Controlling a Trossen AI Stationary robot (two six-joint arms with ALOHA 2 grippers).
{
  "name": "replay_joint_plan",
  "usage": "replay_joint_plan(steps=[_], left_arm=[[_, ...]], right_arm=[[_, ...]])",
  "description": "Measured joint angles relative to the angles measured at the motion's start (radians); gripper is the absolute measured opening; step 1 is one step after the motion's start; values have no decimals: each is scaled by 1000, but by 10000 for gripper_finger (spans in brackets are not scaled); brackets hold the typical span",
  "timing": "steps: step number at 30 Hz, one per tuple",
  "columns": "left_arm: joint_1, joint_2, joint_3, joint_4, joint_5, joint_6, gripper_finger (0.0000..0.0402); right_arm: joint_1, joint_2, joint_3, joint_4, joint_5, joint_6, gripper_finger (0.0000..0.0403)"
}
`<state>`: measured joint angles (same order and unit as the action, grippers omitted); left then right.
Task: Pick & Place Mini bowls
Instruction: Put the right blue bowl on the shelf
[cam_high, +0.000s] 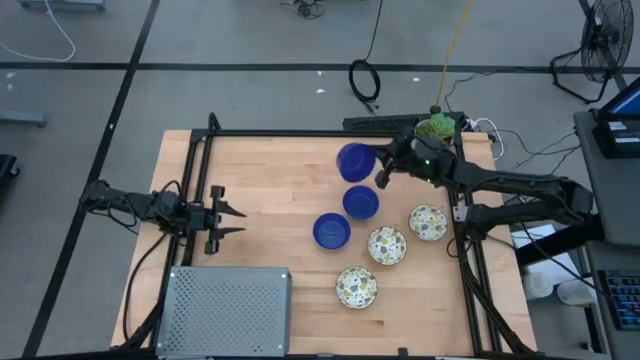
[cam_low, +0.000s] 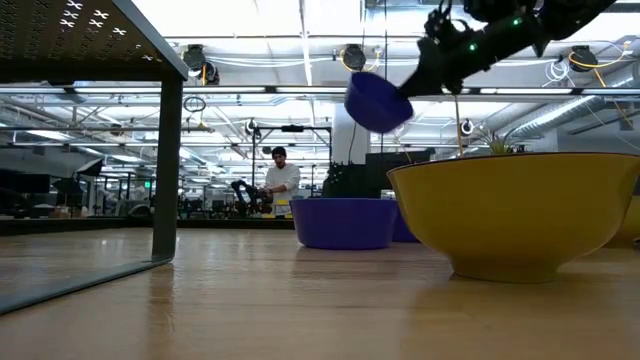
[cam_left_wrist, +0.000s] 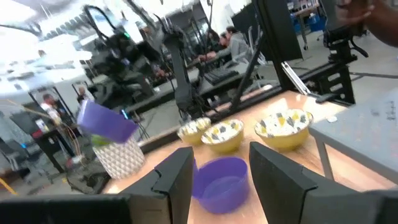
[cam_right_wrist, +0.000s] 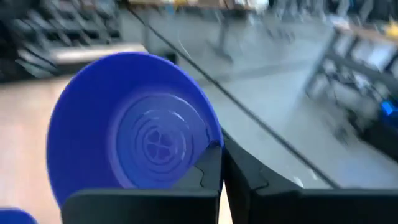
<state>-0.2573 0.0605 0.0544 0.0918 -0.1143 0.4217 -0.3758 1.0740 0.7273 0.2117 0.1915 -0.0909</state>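
Three deep blue mini bowls and three speckled cream ones are in the high view. My right gripper (cam_high: 382, 172) is shut on one blue bowl (cam_high: 355, 161), held above the table's far right part, near the plant pot (cam_high: 436, 128). The other blue bowls (cam_high: 361, 202) (cam_high: 332, 231) stand on their bases on the wood. The speckled bowls (cam_high: 428, 222) (cam_high: 387, 245) (cam_high: 356, 287) sit in a slanting row nearer the right edge. My left gripper (cam_high: 243, 222) waits open at the left, pointing toward the bowls. In the low view the held bowl (cam_low: 377, 102) hangs high above the table. My right gripper (cam_right_wrist: 222, 155) pinches the blue bowl's rim (cam_right_wrist: 214, 140), one finger (cam_right_wrist: 208, 168) inside the bowl and one (cam_right_wrist: 249, 177) outside. The fingers come from the table's right side. The bowl is lifted clear and tipped on its side, its opening toward the wrist camera.
A grey perforated metal box (cam_high: 225, 310) stands at the near left corner. A black frame (cam_high: 300, 133) runs along the far edge and down both sides. The white pot with the plant stands at the far right. Bare wood lies between my left gripper and the bowls.
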Motion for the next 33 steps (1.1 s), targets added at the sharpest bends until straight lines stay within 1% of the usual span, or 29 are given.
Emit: replay_joint_plan(steps=[4,7,9,11,13,17,19,22,24,26,29,33], left_arm=[[0,0,0,41,-2,2,161],[0,0,0,42,-1,25,161],[0,0,0,51,24,9,161],[0,0,0,56,71,-60,161],[0,2,0,53,111,-127,161],[0,19,0,48,118,-172,161],[0,28,0,46,122,-224,161],[0,32,0,24,120,-327,161],[0,35,0,43,95,-357,161],[0,38,0,79,95,-394,161],[0,39,0,152,111,-394,161],[0,58,0,198,34,-353,161]], right_arm=[[34,15,-60,232,-40,-52,0],[52,43,-112,392,-39,-102,0],[59,67,-136,496,-38,-130,0],[64,91,-150,568,-36,-146,0],[65,117,-152,606,-36,-164,0],[64,164,-153,680,-36,-209,0],[64,182,-153,707,-36,-228,0],[64,210,-153,758,-36,-238,0],[64,227,-153,785,-37,-238,0],[64,241,-153,806,-36,-239,0],[64,254,-152,817,-36,-239,0],[64,263,-152,818,-36,-239,0]])
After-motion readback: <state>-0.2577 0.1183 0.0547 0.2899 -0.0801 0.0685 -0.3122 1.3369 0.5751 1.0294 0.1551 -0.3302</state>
